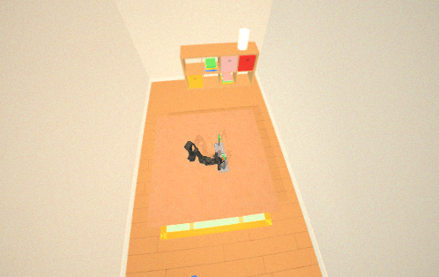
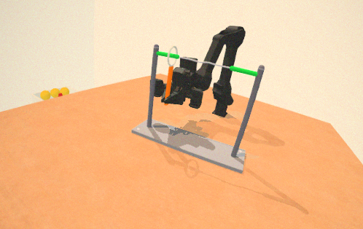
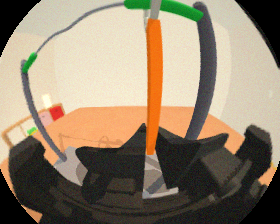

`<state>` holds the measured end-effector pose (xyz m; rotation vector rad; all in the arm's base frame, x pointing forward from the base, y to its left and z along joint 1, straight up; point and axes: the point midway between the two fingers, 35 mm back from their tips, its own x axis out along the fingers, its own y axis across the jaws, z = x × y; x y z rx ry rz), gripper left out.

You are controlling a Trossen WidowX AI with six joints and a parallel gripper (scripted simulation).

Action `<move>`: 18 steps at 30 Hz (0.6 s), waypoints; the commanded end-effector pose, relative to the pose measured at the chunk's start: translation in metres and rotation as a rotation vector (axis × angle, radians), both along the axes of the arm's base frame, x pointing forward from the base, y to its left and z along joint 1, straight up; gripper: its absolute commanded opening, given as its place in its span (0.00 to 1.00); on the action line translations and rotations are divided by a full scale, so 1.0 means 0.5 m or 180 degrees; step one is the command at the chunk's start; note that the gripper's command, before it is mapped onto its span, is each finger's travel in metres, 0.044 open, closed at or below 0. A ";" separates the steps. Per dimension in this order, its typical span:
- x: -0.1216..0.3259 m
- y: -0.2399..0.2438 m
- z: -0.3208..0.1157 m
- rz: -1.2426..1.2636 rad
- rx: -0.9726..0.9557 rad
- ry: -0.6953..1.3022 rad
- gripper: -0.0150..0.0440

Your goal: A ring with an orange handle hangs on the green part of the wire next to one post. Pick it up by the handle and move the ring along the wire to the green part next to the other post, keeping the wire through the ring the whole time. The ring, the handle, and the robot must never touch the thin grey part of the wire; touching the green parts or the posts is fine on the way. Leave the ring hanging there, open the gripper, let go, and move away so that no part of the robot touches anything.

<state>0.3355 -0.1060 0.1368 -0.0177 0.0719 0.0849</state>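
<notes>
The ring encircles the green part beside the left post in the exterior view, near that part's inner end. Its orange handle hangs down, nearly upright. My gripper is shut on the handle's lower end, below the wire. The thin grey wire runs to the other green part. Whether the ring's inner edge touches the green part is too small to tell.
The near post stands beside the gripper; the far post is across the base plate. The arm reaches in from behind the wire in the exterior view. A shelf stands against the room's back wall.
</notes>
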 end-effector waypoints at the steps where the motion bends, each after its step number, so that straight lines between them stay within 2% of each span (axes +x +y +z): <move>1: 0.000 0.000 0.002 -0.0002 0.0006 -0.0005 0.00; 18: -0.002 0.028 0.002 0.0013 0.0006 0.0013 0.00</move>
